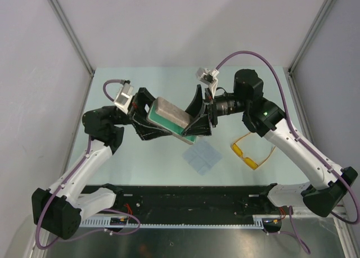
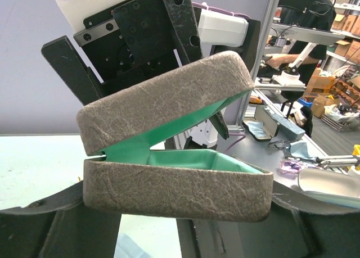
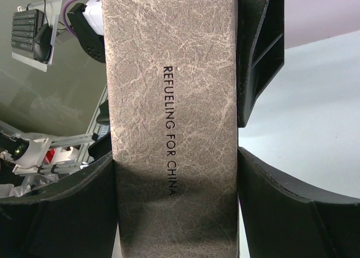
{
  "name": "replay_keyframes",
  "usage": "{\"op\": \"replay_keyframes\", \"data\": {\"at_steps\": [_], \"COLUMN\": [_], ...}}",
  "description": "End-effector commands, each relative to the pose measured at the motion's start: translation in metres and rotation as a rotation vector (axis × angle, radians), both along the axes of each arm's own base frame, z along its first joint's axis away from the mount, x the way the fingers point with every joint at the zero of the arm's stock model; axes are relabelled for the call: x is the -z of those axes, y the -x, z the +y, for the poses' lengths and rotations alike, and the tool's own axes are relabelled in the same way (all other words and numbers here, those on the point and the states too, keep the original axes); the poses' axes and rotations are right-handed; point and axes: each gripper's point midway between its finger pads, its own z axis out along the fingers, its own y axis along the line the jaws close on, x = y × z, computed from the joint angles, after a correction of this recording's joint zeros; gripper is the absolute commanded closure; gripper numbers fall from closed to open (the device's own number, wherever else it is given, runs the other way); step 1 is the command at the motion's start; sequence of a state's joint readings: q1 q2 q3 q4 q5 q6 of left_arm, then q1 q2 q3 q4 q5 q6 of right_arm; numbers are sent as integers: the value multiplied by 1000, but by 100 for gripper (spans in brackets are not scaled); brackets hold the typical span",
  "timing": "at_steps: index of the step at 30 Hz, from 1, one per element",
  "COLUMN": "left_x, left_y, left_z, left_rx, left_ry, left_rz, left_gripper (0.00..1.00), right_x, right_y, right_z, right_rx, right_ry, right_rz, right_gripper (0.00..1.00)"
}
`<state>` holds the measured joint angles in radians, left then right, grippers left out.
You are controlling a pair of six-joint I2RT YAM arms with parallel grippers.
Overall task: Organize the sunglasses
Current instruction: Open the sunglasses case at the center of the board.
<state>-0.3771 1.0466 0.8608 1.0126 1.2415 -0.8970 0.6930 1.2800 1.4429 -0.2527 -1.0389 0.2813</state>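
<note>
— Pale green table (image 1: pixel 143 165): where are the sunglasses (image 1: pixel 251 151)?
— Lying on its right side, untouched. They have translucent yellow-orange lenses and thin yellow arms.
— And the claws?
— The left gripper (image 1: pixel 147 118) and right gripper (image 1: pixel 198 114) both clamp a half-open grey case (image 1: pixel 167 113) held in the air.

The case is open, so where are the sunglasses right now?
In the top view, the sunglasses lie on the table, right side, just right of the blue cloth.

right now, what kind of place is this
Probably a robotics lab test cell: a pale green tabletop boxed in by plain grey wall panels, two white-and-black robot arms bolted at its edge, and, in the left wrist view, a person at cluttered workbenches with cardboard boxes behind.
</note>
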Motion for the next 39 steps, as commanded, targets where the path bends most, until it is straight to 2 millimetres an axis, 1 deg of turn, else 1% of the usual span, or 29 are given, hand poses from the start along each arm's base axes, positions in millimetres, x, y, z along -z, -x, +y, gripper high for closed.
{"op": "replay_keyframes", "data": {"at_steps": [1, 2, 7, 12, 16, 20, 25, 30, 31, 34, 38, 39], "left_x": [-10, -9, -2, 7, 10, 13, 15, 18, 18, 18, 19, 19], "left_y": [24, 22, 23, 31, 36, 35, 28, 22, 20, 13, 3, 0], "left_z": [12, 11, 13, 16, 19, 21, 21, 21, 22, 23, 26, 26], "left_rx": [52, 49, 62, 86, 93, 96, 82, 69, 63, 34, 2, -6], "left_ry": [-26, -28, -50, -78, -87, -101, -104, -107, -107, -103, -105, -101], "left_rz": [-227, -222, -238, -286, -332, -343, -332, -309, -303, -288, -264, -254], "left_gripper": [97, 99, 99, 99, 100, 98, 93, 85, 80, 72, 65, 60], "right_x": [-33, -34, -37, -44, -48, -48, -48, -46, -45, -43, -41, -41], "right_y": [7, 8, 10, 17, 20, 21, 17, 13, 10, 5, 0, -1], "right_z": [-19, -19, -19, -21, -22, -24, -24, -25, -25, -26, -28, -29], "right_rx": [16, 10, -1, -39, -47, -46, -24, -4, 7, 34, 53, 58], "right_ry": [-72, -76, -82, -104, -112, -109, -109, -104, -101, -94, -86, -87], "right_rz": [-18, -17, 1, 11, 15, 20, 25, 34, 39, 43, 52, 50], "right_gripper": [100, 100, 100, 100, 100, 100, 100, 100, 100, 100, 100, 100]}}
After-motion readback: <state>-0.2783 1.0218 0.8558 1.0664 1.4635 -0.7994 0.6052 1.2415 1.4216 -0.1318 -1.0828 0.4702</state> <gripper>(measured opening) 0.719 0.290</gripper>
